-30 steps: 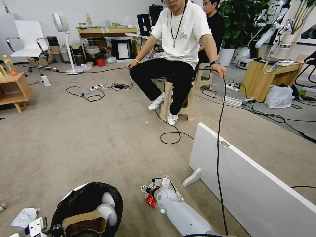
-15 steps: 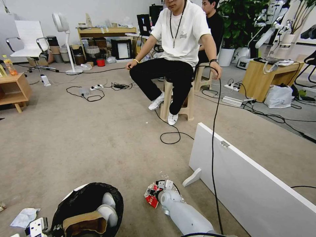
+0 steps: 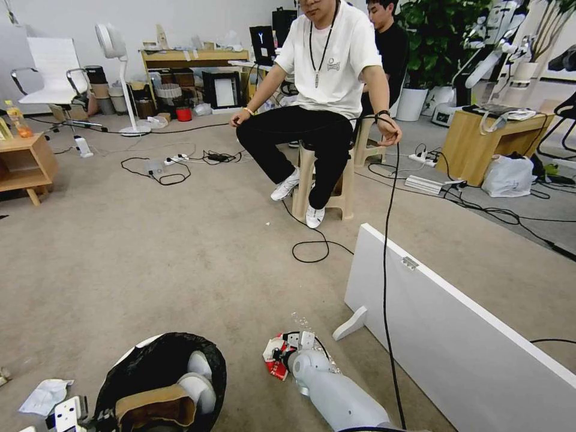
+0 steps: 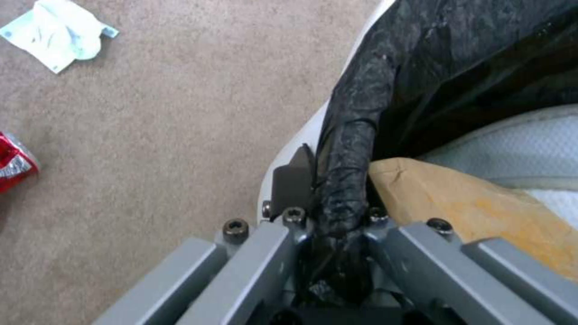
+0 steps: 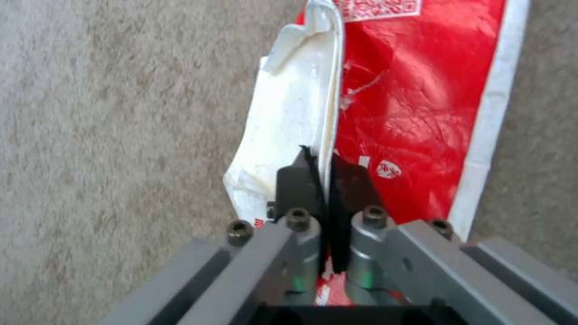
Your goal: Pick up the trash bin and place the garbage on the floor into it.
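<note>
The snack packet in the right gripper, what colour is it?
Red with white edges, the snack packet shows best in the right wrist view, pinched by the right gripper.

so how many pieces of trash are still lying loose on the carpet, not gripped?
2: a crumpled tissue left of the trash bin, and a crushed red piece near it. The snack packet is pinched in the right claw. More may be hidden.

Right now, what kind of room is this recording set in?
Probably an office or robotics lab: beige carpet strewn with power cables, a white office chair, a cluttered wooden desk, and another white robot parked at the back.
</note>
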You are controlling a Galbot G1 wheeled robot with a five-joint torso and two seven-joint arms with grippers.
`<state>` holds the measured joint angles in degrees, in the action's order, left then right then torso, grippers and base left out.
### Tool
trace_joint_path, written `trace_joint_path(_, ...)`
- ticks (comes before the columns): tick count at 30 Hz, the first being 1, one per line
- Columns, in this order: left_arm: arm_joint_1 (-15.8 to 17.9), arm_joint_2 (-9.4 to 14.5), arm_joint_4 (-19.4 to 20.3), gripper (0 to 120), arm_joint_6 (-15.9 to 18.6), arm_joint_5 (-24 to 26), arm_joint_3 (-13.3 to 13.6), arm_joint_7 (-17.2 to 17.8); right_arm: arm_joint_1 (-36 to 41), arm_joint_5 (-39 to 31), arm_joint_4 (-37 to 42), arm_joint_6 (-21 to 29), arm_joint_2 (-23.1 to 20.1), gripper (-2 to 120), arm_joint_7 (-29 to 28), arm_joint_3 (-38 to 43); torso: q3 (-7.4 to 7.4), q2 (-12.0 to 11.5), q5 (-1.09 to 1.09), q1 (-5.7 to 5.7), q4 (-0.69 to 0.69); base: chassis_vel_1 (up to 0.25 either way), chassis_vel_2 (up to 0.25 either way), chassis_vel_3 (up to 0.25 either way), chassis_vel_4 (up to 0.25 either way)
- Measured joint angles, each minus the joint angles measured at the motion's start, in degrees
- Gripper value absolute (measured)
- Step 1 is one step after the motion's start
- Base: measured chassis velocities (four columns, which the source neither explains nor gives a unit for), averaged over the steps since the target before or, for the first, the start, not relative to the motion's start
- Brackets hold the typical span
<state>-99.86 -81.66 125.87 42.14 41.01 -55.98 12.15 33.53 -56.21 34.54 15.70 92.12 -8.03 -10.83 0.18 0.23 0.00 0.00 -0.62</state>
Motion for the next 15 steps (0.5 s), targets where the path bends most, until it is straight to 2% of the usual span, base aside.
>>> trace_joint_path(9,0.1,-0.3,0.0,1,0.0,-0.4,0.3,0.0,0.8,-0.2,1.9,0.0,-1.4,0,0.5,-0.7,0.01,0.0,0.00,0.00,0.00,0.000,0.000,0.000,0.000)
trace_joint_path(15,0.3,-0.6,-0.5,1,0.0,-0.6,0.5,0.3,2.4,-1.2,6.7,0.0,-4.9,0,-0.5,-1.9,0.01,0.0,0.01,0.00,0.00,0.000,0.000,0.000,0.000)
